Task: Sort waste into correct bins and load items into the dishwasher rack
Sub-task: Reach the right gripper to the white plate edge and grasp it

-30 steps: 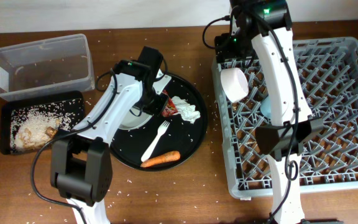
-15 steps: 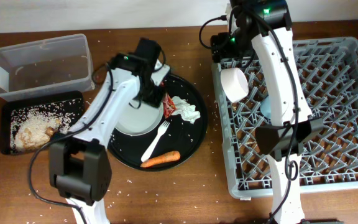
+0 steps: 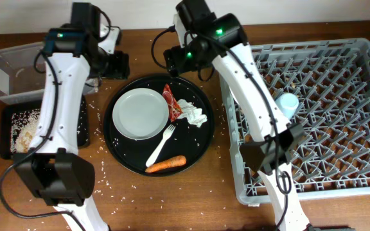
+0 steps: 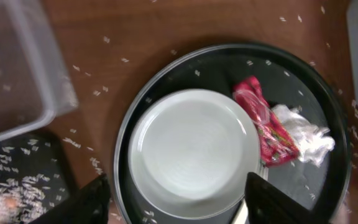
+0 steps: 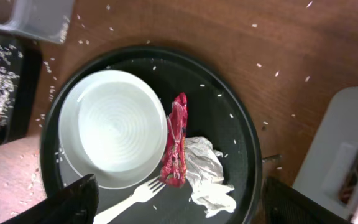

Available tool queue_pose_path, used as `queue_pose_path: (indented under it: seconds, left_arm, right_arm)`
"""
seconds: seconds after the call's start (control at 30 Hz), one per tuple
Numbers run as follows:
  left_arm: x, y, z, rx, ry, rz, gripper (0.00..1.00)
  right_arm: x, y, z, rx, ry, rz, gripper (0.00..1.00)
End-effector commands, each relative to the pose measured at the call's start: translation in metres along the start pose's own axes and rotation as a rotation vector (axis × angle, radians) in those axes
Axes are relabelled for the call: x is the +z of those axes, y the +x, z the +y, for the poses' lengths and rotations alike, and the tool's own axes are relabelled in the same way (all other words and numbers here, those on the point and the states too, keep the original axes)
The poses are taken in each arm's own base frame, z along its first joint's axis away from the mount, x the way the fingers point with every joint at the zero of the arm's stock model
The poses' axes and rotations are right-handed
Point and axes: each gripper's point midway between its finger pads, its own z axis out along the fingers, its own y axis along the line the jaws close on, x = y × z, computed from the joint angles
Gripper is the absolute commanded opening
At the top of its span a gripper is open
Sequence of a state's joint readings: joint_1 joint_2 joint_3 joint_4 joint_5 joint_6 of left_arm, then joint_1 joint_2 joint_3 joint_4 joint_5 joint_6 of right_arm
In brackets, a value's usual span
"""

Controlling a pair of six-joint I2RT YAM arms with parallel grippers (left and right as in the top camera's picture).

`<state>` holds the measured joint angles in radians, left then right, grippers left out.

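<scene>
Above the desk, the left end effector and right end effector are both hovering released, fingers spread wide, gripping nothing. The grey-green plate, red-and-white wrapper, tissue, fork and carrot are lying on the round black tray. The blue cup is sitting in the rack.

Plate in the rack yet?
No, the plate lies flat on the round black tray, left of the rack.

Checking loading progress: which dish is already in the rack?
The blue cup, among the rack's pegs. The plate and fork lie on the round tray instead.
</scene>
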<state>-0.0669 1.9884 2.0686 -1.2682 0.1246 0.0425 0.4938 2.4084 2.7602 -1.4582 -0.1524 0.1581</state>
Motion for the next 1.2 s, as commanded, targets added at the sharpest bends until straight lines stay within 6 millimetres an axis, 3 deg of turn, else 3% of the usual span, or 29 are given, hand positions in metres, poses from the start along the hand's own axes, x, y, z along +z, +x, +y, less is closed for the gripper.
queue_pose_path:
  seconds: [0.0,0.1,0.2,0.47,0.63,0.73,0.9,0.97,1.1,1.17]
  left_arm:
    - [-0.026,-0.017,0.019,-0.037,-0.012,-0.1,0.72]
    - [-0.025,-0.019,0.022,-0.041,-0.018,-0.107,0.72]
    - [-0.023,-0.019,0.022,-0.042,-0.017,-0.102,0.72]
    - [-0.018,-0.018,0.023,-0.043,-0.017,-0.092,0.72]
    - [-0.018,-0.018,0.023,-0.044,-0.017,-0.092,0.73]
    - [-0.018,-0.018,0.023,-0.043,-0.017,-0.092,0.73]
    - [-0.018,-0.017,0.023,-0.044,-0.017,-0.088,0.73]
    - [-0.018,-0.016,0.023,-0.044,-0.017,-0.088,0.73]
    - [-0.018,-0.016,0.023,-0.044,-0.017,-0.086,0.73]
    - [-0.018,-0.015,0.023,-0.045,-0.016,-0.081,0.73]
  right_arm:
    - [0.031,0.01,0.012,-0.014,-0.015,0.051,0.82]
    - [0.05,0.009,0.017,-0.021,-0.02,0.051,0.79]
    - [0.078,0.022,0.013,0.045,-0.029,0.099,0.77]
    - [0.103,0.044,0.033,0.096,-0.089,0.171,0.68]
    - [0.149,0.08,0.03,0.185,-0.065,0.251,0.55]
    - [0.166,0.091,0.025,0.231,-0.056,0.262,0.49]
    - [0.182,0.096,0.013,0.341,0.005,0.237,0.34]
    - [0.184,0.096,0.012,0.364,0.01,0.235,0.21]
    - [0.196,0.105,0.011,0.418,0.02,0.264,0.15]
    - [0.196,0.103,0.011,0.422,0.015,0.26,0.04]
